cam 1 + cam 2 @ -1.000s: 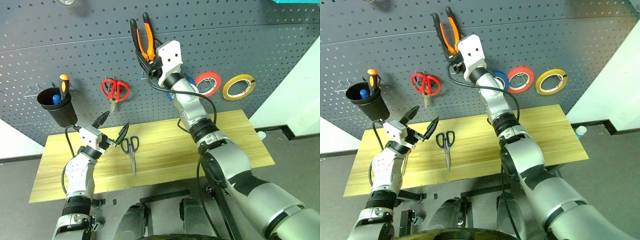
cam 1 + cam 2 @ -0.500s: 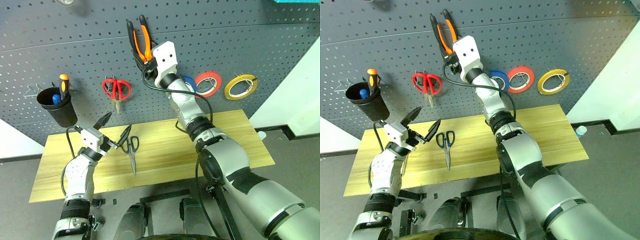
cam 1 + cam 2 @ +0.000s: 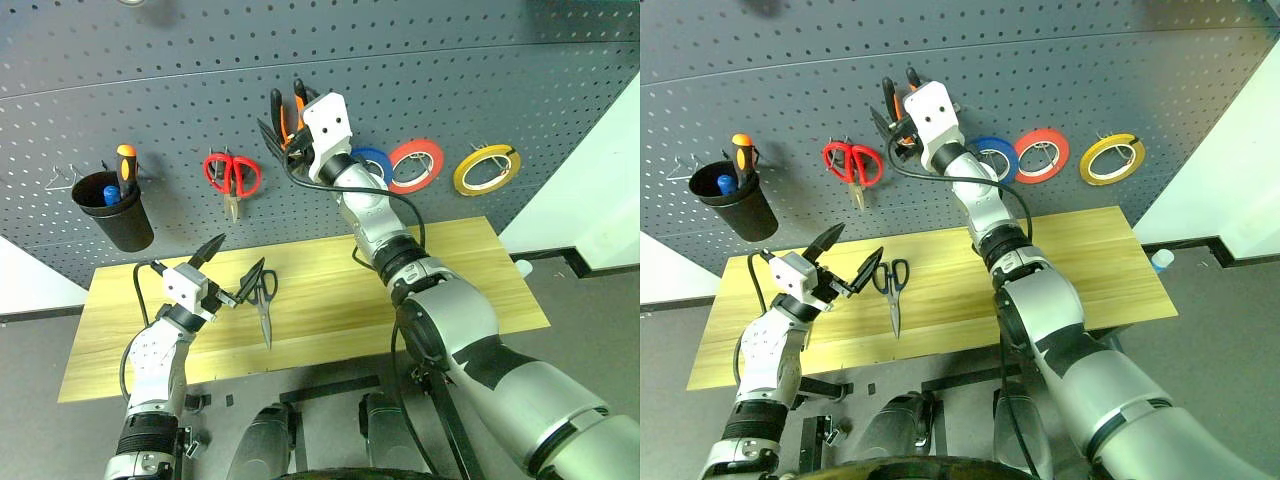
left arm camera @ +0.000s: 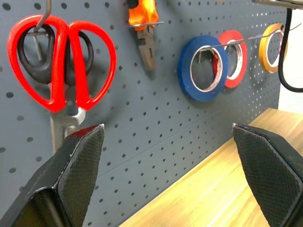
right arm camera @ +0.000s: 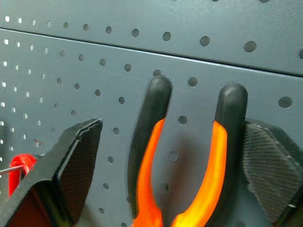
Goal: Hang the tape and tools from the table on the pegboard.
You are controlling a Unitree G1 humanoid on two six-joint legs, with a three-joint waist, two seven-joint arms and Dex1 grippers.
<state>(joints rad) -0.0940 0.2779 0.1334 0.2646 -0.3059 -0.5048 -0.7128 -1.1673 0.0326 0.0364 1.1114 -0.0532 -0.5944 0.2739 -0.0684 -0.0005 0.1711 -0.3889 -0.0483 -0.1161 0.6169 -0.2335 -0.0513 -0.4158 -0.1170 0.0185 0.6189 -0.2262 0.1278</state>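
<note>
The orange-and-black pliers [image 3: 287,112] hang on a hook of the dark pegboard [image 3: 560,100], handles up. My right gripper [image 3: 284,135] is open at the board, one finger on each side of the handles [image 5: 189,156]. The yellow tape [image 3: 486,168] hangs at the board's right. Dark-handled scissors [image 3: 263,295] lie on the wooden table [image 3: 450,270], blades toward the front edge. My left gripper [image 3: 235,260] hovers open and empty just left of the scissors' handles, pointing at the board.
A blue roll [image 3: 375,165] and a red-orange roll [image 3: 416,165] hang between the pliers and the yellow tape. Red-handled scissors [image 3: 232,175] hang left of the pliers. A black cup [image 3: 112,210] at the far left holds an orange-handled screwdriver [image 3: 127,165].
My right gripper has opened off the pliers, and the pliers now sit lower on the pegboard. The left arm has stayed about where it was.
</note>
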